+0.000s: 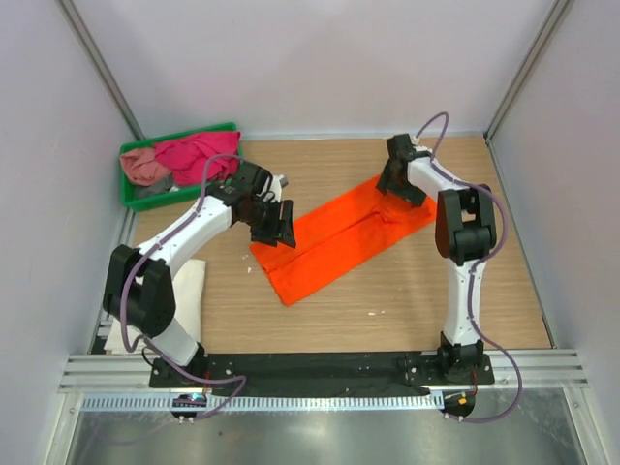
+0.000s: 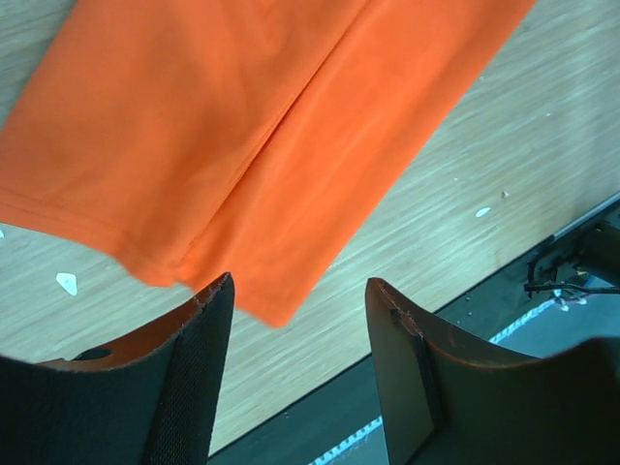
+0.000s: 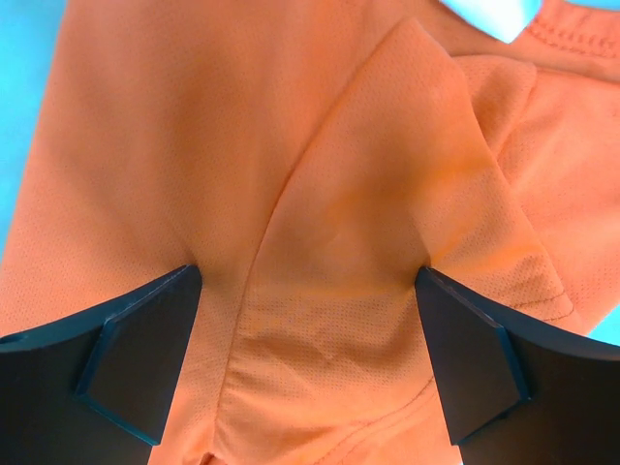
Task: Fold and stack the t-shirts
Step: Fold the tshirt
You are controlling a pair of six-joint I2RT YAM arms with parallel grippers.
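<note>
The bright orange t-shirt (image 1: 339, 237) lies on the table as a long strip folded lengthwise, running diagonally from lower left to upper right. My left gripper (image 1: 276, 225) hovers just above its lower-left hem end, open. In the left wrist view the hem corner (image 2: 262, 300) shows beyond the gripper (image 2: 298, 286), with nothing between the fingers. My right gripper (image 1: 394, 179) is at the collar end, open wide. In the right wrist view its fingertips (image 3: 184, 291) rest on the orange cloth (image 3: 329, 252), which spans the gap between them in soft ridges.
A green tray (image 1: 131, 199) at the back left holds a magenta shirt (image 1: 199, 155) and a dusty pink one (image 1: 143, 167). A folded white shirt (image 1: 186, 283) lies by the left arm near the table's left edge. Grey walls close the table on three sides.
</note>
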